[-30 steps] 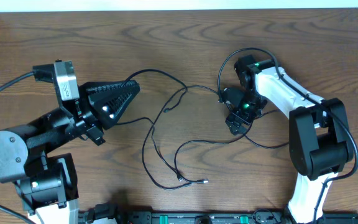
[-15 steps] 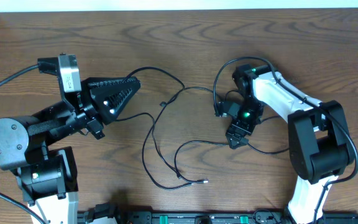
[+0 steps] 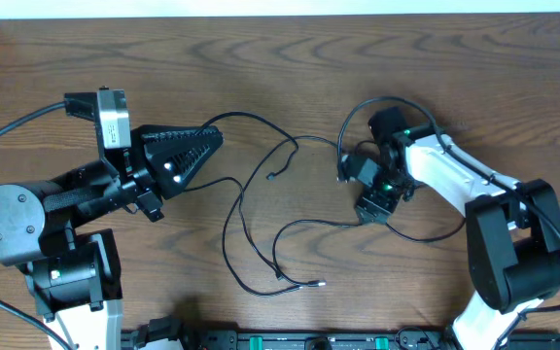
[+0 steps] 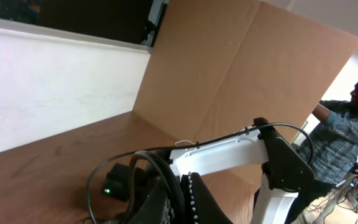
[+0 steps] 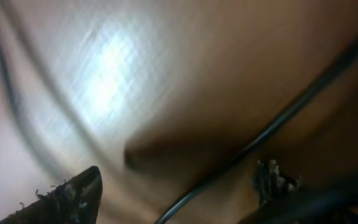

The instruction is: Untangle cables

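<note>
- Desk (image 3: 280, 58): one brown wood-grain surface is carrying everything under inspection.
- Arms: two are working over it. The black left arm (image 3: 56, 224) is reaching rightward, and the white right arm (image 3: 474, 180) is bending in toward the middle.
- Cables (image 3: 228, 216): thin black cords are lying in loose, crossing loops on the desk centre between the two arms. A separate count cannot be told from the overlap.
- Left fingers (image 3: 214, 136): they are pressing fully together, with one black cord running out from their tip, apparently pinched.
- Right fingers (image 5: 176, 186): they are standing apart close above the desk, with a black cord passing between them, unclamped. The wrist view is blurred.
- Plug ends: three are showing loose, two near the front edge (image 3: 319, 284) and one mid-tangle (image 3: 270, 177).
</note>
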Robot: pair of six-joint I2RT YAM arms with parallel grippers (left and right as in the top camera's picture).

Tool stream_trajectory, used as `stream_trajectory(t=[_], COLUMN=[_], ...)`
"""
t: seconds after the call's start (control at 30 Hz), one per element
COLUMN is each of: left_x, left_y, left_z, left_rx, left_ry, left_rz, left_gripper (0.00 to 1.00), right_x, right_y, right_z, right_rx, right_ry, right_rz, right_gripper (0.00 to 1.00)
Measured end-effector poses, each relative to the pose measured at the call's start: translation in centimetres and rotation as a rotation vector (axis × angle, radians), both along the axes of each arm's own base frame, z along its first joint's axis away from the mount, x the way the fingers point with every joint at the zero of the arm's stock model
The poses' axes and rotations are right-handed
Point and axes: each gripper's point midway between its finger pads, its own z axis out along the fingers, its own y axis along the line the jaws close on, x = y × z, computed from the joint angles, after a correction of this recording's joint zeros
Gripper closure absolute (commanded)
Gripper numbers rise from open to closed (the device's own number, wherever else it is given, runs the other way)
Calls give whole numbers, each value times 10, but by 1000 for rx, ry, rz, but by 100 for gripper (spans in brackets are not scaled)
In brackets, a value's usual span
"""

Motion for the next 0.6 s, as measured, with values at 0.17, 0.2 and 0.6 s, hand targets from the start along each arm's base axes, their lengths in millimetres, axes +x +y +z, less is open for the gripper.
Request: stream_trajectory(t=[0.17,0.2,0.6], left_x=[0,0,0], left_y=[0,0,0], left_z=[0,0,0], left_rx=[0,0,0], left_ry=[-1,0,0], left_rz=[0,0,0], left_gripper=[93,93,93], right_x=[19,22,25], right_y=[6,7,13], right_z=[-3,-4,-6], right_rx=[31,33,74], right_ry=[-99,-114,-157], right_rz=[-6,-6,-1], right_gripper=[19,19,11])
